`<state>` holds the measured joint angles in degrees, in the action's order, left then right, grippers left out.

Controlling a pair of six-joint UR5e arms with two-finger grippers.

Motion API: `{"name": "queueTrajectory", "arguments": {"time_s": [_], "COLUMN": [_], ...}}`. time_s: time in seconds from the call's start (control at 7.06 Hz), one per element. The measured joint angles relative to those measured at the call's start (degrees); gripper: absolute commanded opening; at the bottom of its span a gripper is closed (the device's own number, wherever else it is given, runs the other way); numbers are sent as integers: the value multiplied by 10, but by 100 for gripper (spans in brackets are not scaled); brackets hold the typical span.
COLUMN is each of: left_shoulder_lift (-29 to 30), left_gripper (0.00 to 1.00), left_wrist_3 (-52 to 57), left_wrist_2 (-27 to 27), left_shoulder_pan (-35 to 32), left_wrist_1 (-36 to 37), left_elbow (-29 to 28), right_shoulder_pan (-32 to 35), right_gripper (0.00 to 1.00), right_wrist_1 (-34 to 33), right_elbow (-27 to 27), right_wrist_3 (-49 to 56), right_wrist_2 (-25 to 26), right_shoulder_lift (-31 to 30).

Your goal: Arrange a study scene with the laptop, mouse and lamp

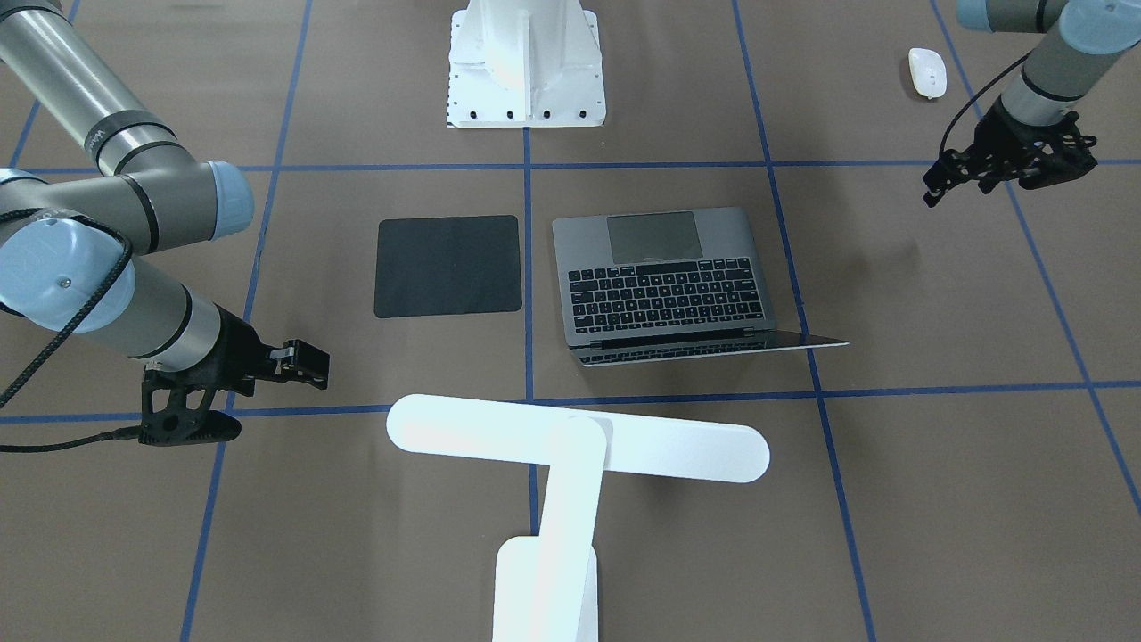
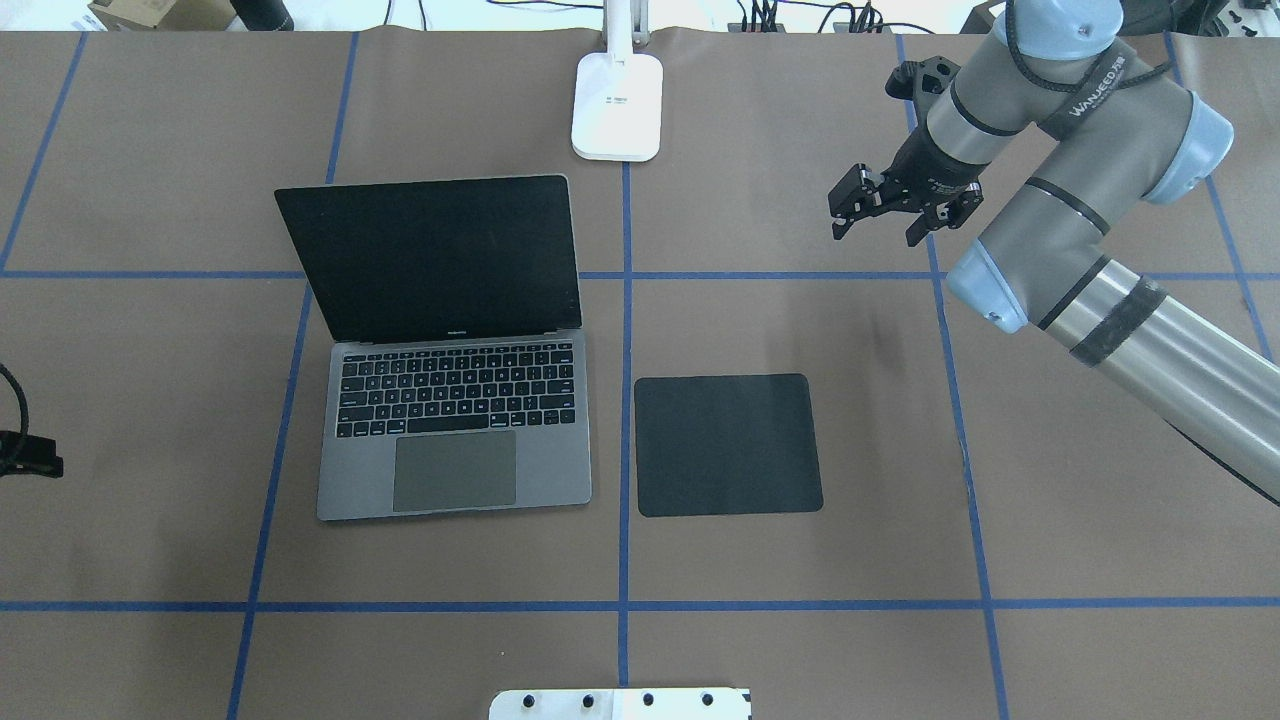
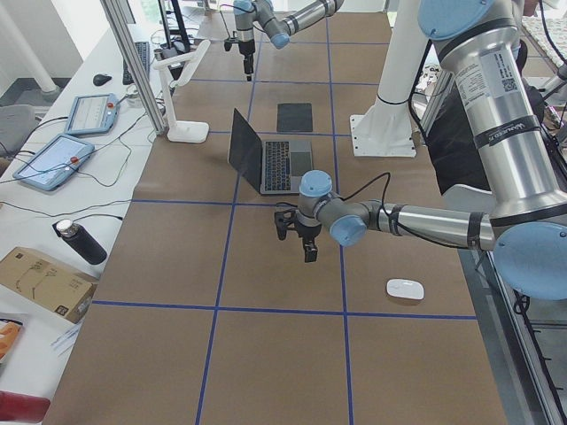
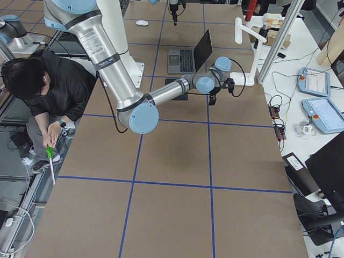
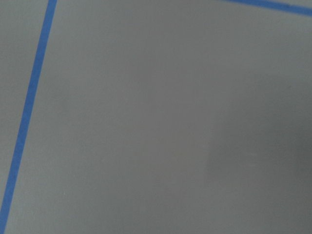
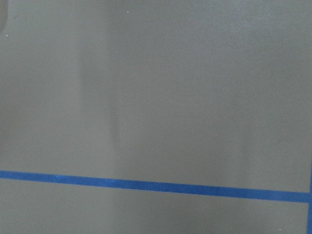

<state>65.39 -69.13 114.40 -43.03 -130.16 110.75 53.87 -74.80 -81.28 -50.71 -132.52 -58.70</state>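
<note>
Finds the right gripper (image 2: 875, 230) released, fingers apart and empty, hanging over bare table toward the far edge, to the right of the lamp's base. Finds the left gripper (image 3: 296, 239) likewise spread with nothing in it, hovering above the table's left end, near the mouse (image 1: 927, 72) but apart from it. Puts the mouse close to the robot-side edge, well apart from the rest. Sets the laptop (image 2: 452, 440) mid-table, lid open and screen upright, keyboard facing the robot, with a black mouse pad (image 2: 728, 445) just beside it on the right, not touching. Has the lamp (image 1: 575, 441) standing at the middle of the far edge, bar head out over the table, short of the laptop's screen. Leaves the white pedestal (image 1: 526, 80) at the middle of the robot-side edge.
</note>
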Motion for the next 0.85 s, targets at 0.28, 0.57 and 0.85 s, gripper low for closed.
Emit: {"name": "queueTrajectory", "arguments": {"time_s": [0.28,0.57,0.85], "left_shoulder_lift": [-96,-174,-212], "left_gripper": [100,100,100], "left_wrist_3": [-45,-49,-48], "left_wrist_2": [-31,-36,-37], "left_shoulder_pan": [68,113,160], "left_wrist_1": [-118,-194,-232], "left_elbow": [-1,-1,-4], "right_shoulder_pan": [5,9,26], "right_gripper": [99,99,99], "right_wrist_1": [0,-1,-1], "right_elbow": [-7,-23,-43], "right_wrist_3": [0,0,3], "right_wrist_2": [0,1,1], "right_shoulder_lift": [-13,-35,-68]}}
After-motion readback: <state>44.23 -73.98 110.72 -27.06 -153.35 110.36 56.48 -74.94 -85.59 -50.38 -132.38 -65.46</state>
